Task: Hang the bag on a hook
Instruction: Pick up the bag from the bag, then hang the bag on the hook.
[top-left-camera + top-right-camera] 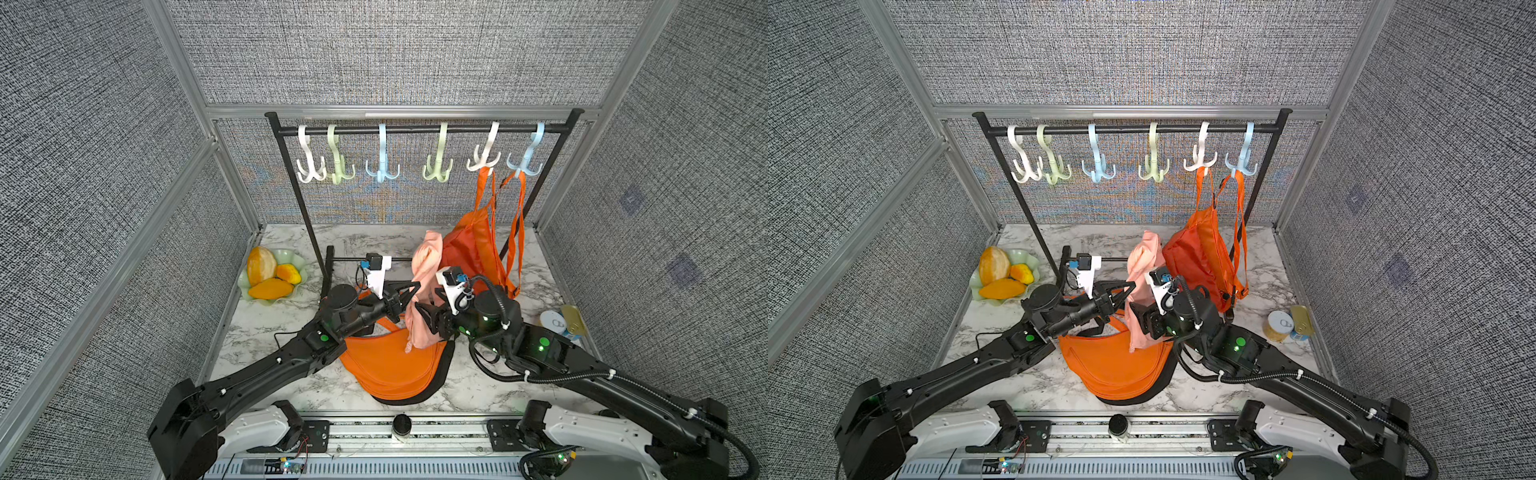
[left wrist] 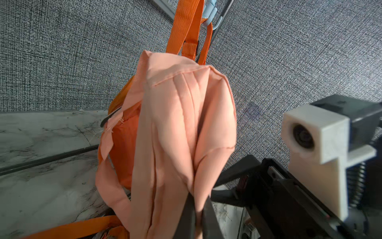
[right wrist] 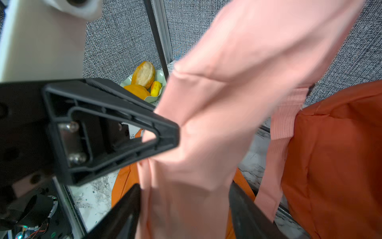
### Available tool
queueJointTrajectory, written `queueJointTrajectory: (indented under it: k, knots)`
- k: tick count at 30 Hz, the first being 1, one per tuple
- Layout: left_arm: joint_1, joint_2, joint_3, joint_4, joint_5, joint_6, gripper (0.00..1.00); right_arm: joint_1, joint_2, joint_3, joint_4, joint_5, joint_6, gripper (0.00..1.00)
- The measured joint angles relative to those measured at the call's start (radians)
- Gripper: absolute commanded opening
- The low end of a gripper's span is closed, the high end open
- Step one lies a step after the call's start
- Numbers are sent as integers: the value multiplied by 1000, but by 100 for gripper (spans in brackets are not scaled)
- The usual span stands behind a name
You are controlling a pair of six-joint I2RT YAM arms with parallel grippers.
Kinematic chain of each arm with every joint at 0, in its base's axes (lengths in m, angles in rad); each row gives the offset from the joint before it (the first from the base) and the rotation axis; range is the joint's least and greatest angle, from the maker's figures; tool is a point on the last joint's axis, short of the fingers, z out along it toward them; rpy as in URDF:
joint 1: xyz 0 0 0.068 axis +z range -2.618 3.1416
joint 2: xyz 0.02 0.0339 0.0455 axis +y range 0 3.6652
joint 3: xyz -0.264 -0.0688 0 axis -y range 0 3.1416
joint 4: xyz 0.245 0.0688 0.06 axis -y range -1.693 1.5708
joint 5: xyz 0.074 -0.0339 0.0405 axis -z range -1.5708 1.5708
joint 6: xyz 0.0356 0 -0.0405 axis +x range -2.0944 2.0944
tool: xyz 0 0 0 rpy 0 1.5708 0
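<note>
Passing the pink bag [image 1: 426, 286] from claw to claw looks like the job right now. The left claw [image 2: 198, 209] is shut tight on a fold of the cloth. The right claw [image 3: 184, 186] stands open, with the cloth loose between its jaws. The bag hangs in the air over an orange bag [image 1: 390, 365] on the table [image 1: 299, 390], in front of the rack [image 1: 415, 129]. To do this well, the right claw should back out slowly so it does not tug the bag. Next it should grab the strap [image 2: 109, 180] (not the cloth), because a loop is what slips over a free hook [image 1: 438, 166].
</note>
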Motion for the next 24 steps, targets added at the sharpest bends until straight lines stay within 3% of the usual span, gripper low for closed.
queueJointTrajectory:
  k: [6, 11, 16, 24]
  knots:
    - [71, -116, 16, -98, 79, 38, 0, -19, -143, -87, 1, 45, -9, 90]
    - [121, -209, 63, -203, 163, 80, 0, -145, -228, -140, 2, 49, -13, 94]
    - [141, -268, 119, -312, 227, 126, 0, -311, -269, -182, 21, -119, -20, 96]
    - [144, -323, 156, -415, 256, 167, 0, -490, -135, -242, 94, -465, 13, 98]
